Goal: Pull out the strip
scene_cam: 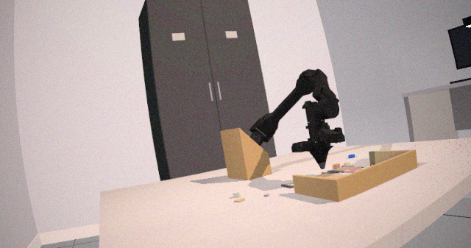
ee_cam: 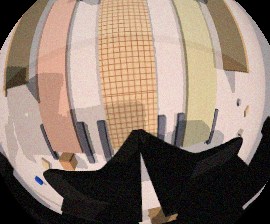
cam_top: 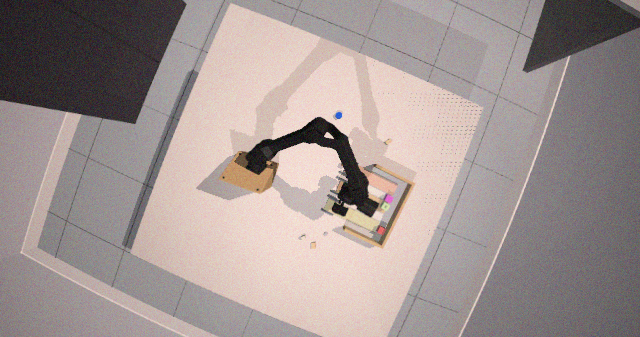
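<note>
The labelled cube, light green with a dark mark (cam_top: 385, 206), sits at the far end of the box, beside a magenta cube (cam_top: 389, 198). A red cube (cam_top: 381, 230) is near the far end of the pale yellow strip (cam_top: 360, 219) (ee_cam: 198, 75). The orange gridded strip (ee_cam: 128, 60) lies between the yellow strip and the salmon strip (cam_top: 380, 181) (ee_cam: 53, 75). My gripper (scene_cam: 322, 167) (ee_cam: 137, 134) is shut and empty, pointing down above the near part of the gridded strip. The cubes are out of the wrist view; the arm hides much of the gridded strip from above.
A low wooden-walled box (cam_top: 400, 214) (scene_cam: 379, 178) surrounds the strips' far part. Dark upright guides (ee_cam: 84, 140) flank the strips' near ends. A small brown block (ee_cam: 68, 161), a blue piece (cam_top: 338, 115) (scene_cam: 351, 156) and several small scraps (cam_top: 313, 245) lie outside the box.
</note>
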Motion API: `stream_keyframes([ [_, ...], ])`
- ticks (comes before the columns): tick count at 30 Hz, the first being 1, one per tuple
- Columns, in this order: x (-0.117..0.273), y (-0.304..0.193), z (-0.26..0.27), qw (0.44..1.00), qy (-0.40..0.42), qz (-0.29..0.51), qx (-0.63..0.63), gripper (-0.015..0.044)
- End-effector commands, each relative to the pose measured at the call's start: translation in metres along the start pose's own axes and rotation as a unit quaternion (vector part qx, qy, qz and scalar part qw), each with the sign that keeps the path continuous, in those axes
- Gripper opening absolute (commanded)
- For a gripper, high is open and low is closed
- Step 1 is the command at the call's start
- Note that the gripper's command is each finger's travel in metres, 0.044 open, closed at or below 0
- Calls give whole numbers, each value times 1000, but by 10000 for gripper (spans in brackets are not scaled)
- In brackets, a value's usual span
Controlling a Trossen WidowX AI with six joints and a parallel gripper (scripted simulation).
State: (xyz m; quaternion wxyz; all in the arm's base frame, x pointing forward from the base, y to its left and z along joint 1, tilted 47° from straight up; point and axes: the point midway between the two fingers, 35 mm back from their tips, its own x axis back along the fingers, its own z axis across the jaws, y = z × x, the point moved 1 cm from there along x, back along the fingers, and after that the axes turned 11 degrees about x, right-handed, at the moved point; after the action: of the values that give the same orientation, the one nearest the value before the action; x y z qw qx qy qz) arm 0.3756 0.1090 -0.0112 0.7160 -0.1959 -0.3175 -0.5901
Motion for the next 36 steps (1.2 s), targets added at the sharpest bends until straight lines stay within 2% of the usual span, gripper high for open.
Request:
stream_keyframes([
  [1, -9, -2, 1, 1000, 4, 1, -2, 0],
  [11, -23, -4, 3, 1000, 5, 1, -2, 0],
  [36, -24, -4, 3, 1000, 5, 1, -2, 0],
])
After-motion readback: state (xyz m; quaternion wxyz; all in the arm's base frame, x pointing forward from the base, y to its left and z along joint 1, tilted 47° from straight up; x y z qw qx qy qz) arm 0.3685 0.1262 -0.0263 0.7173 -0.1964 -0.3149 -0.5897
